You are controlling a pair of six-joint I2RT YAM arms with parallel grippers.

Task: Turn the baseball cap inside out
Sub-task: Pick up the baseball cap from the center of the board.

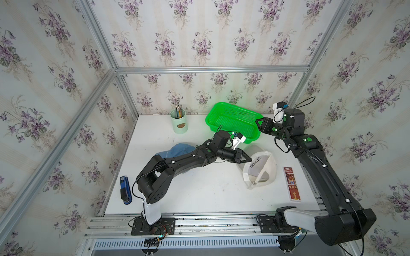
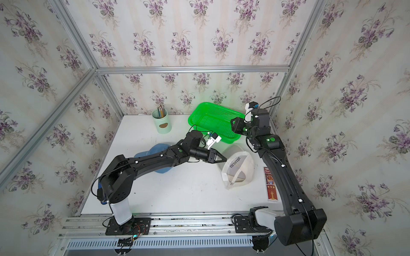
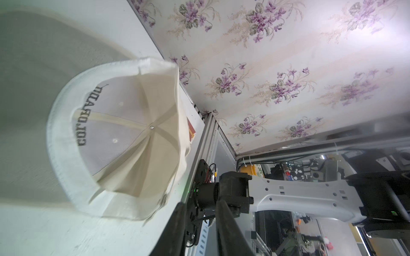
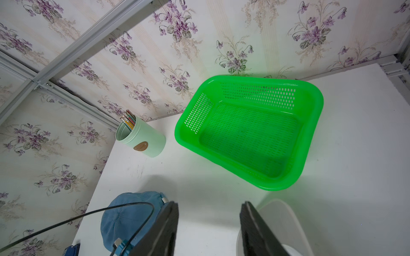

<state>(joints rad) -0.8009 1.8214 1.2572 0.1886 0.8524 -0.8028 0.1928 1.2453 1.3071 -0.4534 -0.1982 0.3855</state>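
Note:
A white baseball cap (image 1: 260, 171) (image 2: 238, 171) lies right of the table's middle. Its seam-taped lining and mirrored black lettering face up, clearly so in the left wrist view (image 3: 124, 133). My left gripper (image 1: 249, 159) (image 2: 224, 159) hovers at the cap's far-left rim. In the left wrist view it (image 3: 200, 206) is open a little, with nothing between the fingers. My right gripper (image 1: 257, 121) (image 2: 232, 121) is raised over the basket's right end, open and empty (image 4: 209, 206). A blue cap (image 1: 179, 149) (image 4: 126, 217) lies dome up at the left, partly hidden by my left arm.
A green basket (image 1: 208, 117) (image 4: 315, 124) stands at the back. A mint pencil cup (image 1: 179, 124) is to its left. A blue stapler (image 1: 125, 189) lies near the left edge. A red flat box (image 1: 291, 184) lies right of the white cap.

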